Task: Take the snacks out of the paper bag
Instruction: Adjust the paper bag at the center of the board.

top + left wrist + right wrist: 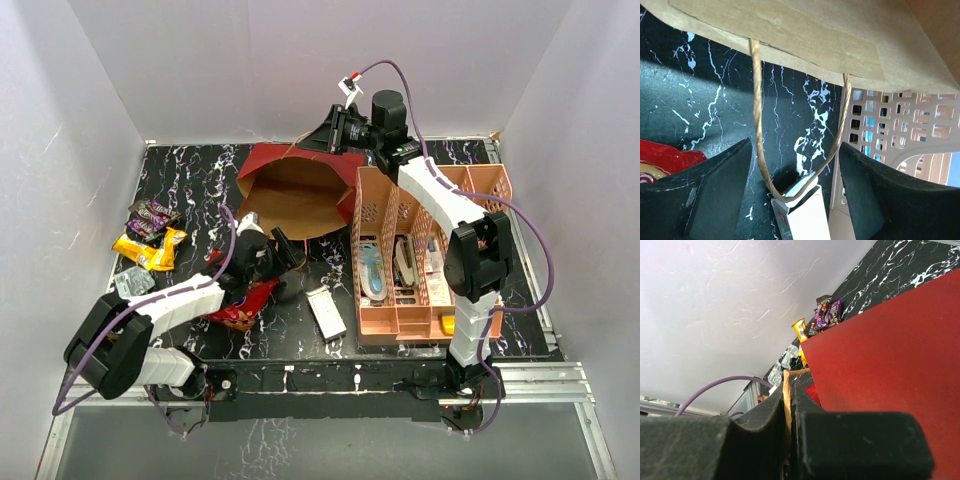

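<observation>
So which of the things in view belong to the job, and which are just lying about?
Job:
paper bag
large red snack bag
purple packets
orange-yellow packets
clear wrapper

Lying about:
pink rack with stationery
small white box

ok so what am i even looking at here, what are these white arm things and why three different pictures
These are two robot arms bolted at the near edge of a black marbled table. The top picture comes from a fixed camera above and behind them; the other two come from small cameras on each wrist, so each arm's own dark fingers fill the foreground.

On the table lies a dark red paper bag, open toward the arms, brown inside. Left of it sit small purple and orange-yellow packets and a clear wrapper; a large red snack bag lies under the left arm. A small white box and a pink rack are on the right.

The right gripper is shut on the bag's far cord handle. The left gripper is open and holds nothing; the bag's other cord handle loops between its fingers.
</observation>
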Robot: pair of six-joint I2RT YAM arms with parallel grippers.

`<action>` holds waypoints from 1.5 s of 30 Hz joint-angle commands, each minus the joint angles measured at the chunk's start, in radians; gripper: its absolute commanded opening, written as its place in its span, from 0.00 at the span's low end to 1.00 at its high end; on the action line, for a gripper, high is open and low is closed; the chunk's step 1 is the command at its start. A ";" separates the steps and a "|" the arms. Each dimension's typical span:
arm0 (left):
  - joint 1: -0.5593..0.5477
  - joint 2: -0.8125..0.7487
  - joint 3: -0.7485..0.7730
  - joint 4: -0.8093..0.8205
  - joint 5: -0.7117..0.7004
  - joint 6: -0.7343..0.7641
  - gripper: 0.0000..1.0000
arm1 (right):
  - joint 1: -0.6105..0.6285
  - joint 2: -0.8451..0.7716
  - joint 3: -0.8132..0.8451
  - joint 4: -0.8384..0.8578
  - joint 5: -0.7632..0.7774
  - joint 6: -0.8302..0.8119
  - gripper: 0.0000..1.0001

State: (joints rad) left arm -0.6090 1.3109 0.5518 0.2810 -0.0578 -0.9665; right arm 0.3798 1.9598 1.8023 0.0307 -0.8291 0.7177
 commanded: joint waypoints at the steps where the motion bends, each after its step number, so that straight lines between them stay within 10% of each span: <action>1: -0.031 -0.060 0.052 -0.071 -0.136 0.003 0.69 | -0.002 -0.072 0.014 0.063 0.003 0.001 0.08; 13: -0.034 -0.062 0.033 0.016 -0.083 -0.016 0.41 | -0.003 -0.078 0.011 0.065 0.001 0.001 0.08; 21: -0.034 -0.238 0.127 -0.121 -0.126 0.124 0.01 | -0.012 -0.061 0.011 0.022 0.012 -0.067 0.08; 27: -0.032 -0.347 0.209 -0.259 -0.192 0.073 0.00 | -0.063 0.015 0.103 -0.093 -0.004 -0.125 0.10; 36: -0.032 -0.323 0.315 -0.366 -0.230 0.046 0.00 | -0.101 0.000 0.150 -0.197 0.004 -0.223 0.52; 41: -0.032 -0.317 0.388 -0.426 -0.283 0.109 0.00 | -0.151 -0.016 0.255 -0.359 0.034 -0.336 0.97; 45: -0.030 -0.306 0.447 -0.443 -0.307 0.161 0.00 | -0.187 -0.042 0.315 -0.461 0.044 -0.381 0.98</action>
State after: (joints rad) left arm -0.6384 1.0092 0.9192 -0.1383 -0.3119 -0.8707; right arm 0.2310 1.9831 2.0338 -0.3393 -0.8085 0.4194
